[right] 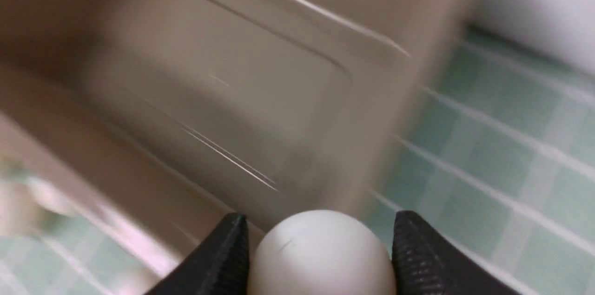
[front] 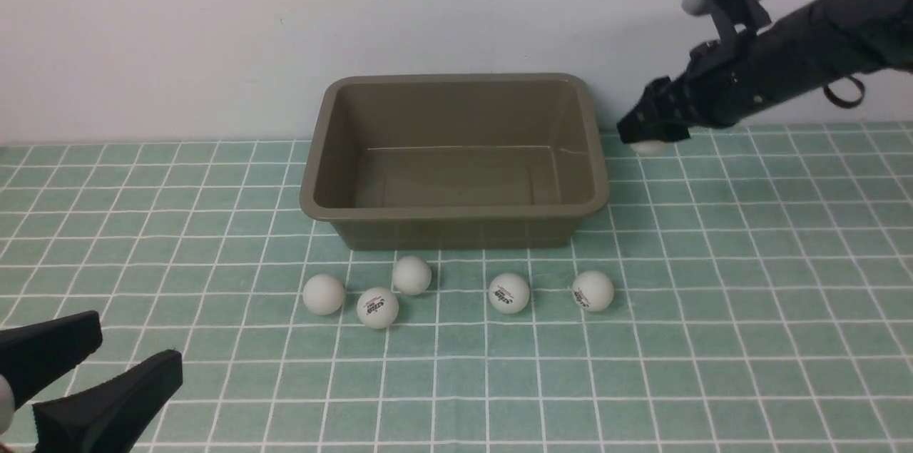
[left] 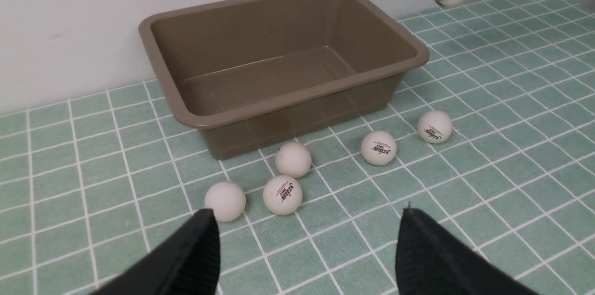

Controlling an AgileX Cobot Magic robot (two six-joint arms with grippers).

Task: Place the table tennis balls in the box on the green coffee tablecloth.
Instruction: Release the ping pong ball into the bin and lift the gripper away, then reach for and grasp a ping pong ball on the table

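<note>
Table tennis ball (front: 649, 148) no. 6 is pinched in the right gripper (front: 645, 135), jaws clamped on both its sides, raised off the green coffee tablecloth (front: 749, 296) just outside the right end of the box (front: 456, 228), near the far corner. Taking 12 as toward the wall (front: 214, 25): ball sits approx. 2 o'clock from box centre, so the opening lies at 8-9 o'clock from the gripper. Box long axis runs 9-to-3; the carry, I judge, goes over the short right rim. Box interior looks empty. Other 5 balls (front: 509, 292) lie on the cloth at 6 o'clock of the box, nearer the left gripper (front: 132, 342), which hangs spread wide w/ nothing in it at approx. 7 o'clock.
</note>
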